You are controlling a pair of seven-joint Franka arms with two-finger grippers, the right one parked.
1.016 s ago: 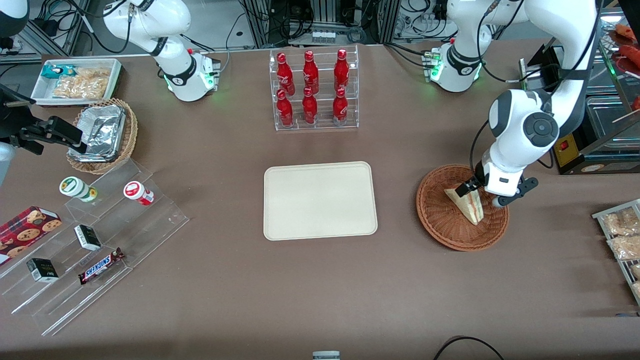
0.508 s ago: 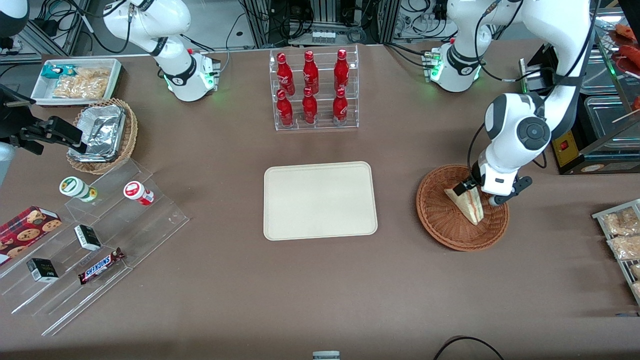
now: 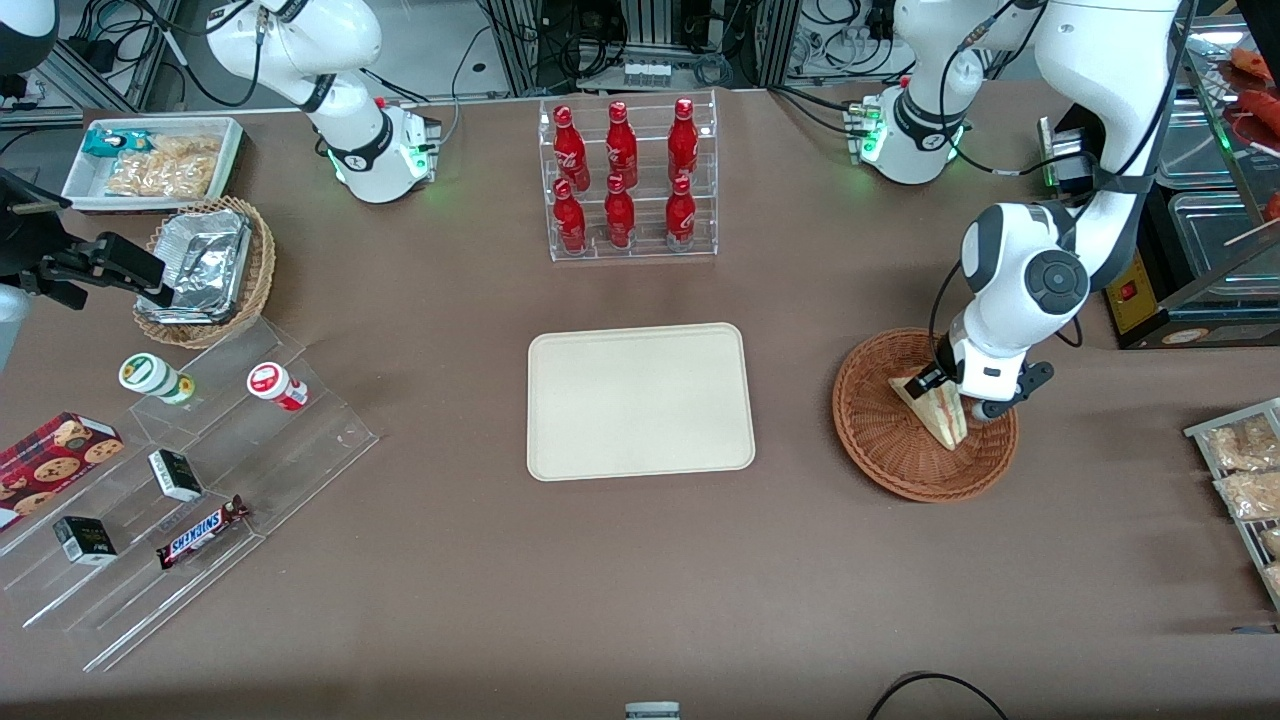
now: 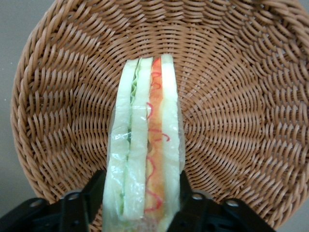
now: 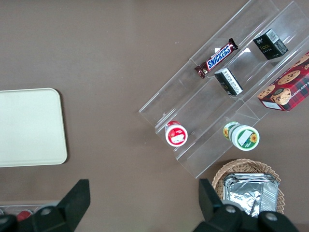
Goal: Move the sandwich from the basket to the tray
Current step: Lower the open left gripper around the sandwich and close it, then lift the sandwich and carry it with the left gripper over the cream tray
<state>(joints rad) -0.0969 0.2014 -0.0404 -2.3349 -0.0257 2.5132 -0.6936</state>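
Here the gripper [image 4: 140, 200] straddles the pale, red-and-green-layered sandwich [image 4: 143, 140].

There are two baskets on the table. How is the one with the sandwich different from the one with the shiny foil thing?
The basket holding the sandwich is reddish-brown and shallow; the foil basket is lighter tan with taller sides. The sandwich leaves much of its basket bare, while the foil container nearly fills the other. The gripper straddles the sandwich in the reddish basket; nothing reaches into the foil basket. Both are round woven wicker.
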